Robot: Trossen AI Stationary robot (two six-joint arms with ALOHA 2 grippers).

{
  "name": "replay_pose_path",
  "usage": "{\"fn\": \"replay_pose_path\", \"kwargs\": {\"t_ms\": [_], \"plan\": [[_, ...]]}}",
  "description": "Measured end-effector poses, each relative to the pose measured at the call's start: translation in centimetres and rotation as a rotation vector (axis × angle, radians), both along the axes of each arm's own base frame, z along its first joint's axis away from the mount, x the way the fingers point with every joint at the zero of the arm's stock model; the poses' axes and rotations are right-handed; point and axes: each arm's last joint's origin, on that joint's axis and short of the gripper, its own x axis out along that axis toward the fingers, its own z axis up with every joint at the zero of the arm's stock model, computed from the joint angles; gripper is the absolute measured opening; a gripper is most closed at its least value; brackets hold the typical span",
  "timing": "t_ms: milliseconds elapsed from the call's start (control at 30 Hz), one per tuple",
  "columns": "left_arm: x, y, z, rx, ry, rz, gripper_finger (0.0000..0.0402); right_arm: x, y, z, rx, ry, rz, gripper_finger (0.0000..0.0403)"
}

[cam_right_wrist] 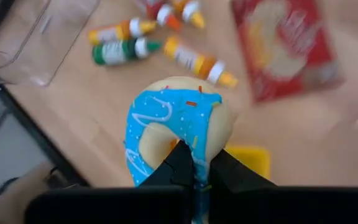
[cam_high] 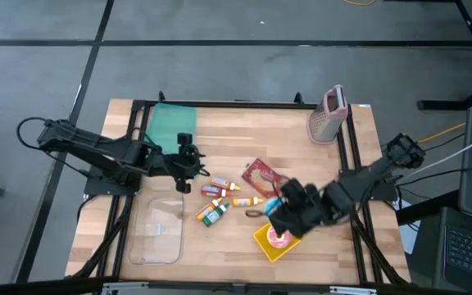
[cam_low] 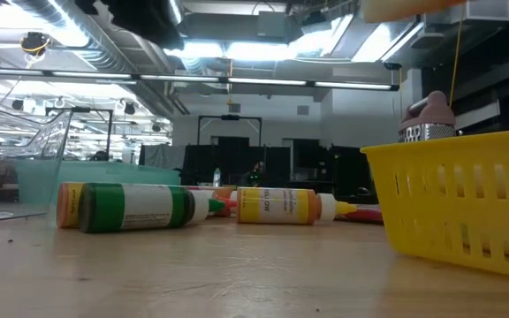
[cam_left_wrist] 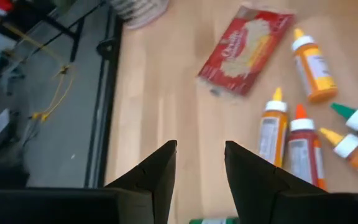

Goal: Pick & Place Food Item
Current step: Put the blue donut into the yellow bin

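- Right wrist view: right end effector (cam_right_wrist: 194, 168) is pinched tight on a blue-iced donut (cam_right_wrist: 176, 124), carried in the air above the desk (cam_right_wrist: 104, 112)
- High view: that end effector (cam_high: 289, 215) sits over the yellow basket (cam_high: 267, 240) near the desk's front edge
- Left end effector (cam_left_wrist: 201, 165) has its fingers parted with nothing between them, hovering near the bottles (cam_high: 220, 199)
- A red packet (cam_high: 260, 176) lies beside the bottles, a clear tray (cam_high: 158, 229) front left, a grater (cam_high: 329, 115) at the back right

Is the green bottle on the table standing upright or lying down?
Lying down. In the low view the green bottle rests on its side on the table, cap pointing sideways toward the yellow bottle, which also lies flat.
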Motion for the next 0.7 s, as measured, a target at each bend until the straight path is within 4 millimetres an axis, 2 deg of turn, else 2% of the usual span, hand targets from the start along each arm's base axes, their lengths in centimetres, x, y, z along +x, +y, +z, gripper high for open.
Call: {"fn": "replay_pose_path", "kwargs": {"t_ms": [167, 267, 500, 700], "plan": [[2.1, 0.2, -1.1, -0.034, 0.015, -0.073, 0.0133, -2.0, 2.3, -3.8, 0.082, 0.011, -0.106, 0.0012], [3.4, 0.6, -1.9, -0.053, 0.029, -0.103, 0.0134, -2.8, 3.0, -5.4, 0.114, 0.010, -0.145, 0.0012], [6.0, 1.6, -4.5, -0.120, 0.087, -0.143, 0.0130, -2.7, 3.6, -7.2, 0.173, -0.074, -0.143, 0.0012], [7.5, 2.2, -6.5, -0.157, 0.128, -0.151, 0.0129, -2.9, 3.5, -8.6, 0.187, -0.059, -0.142, 0.0012]]}}
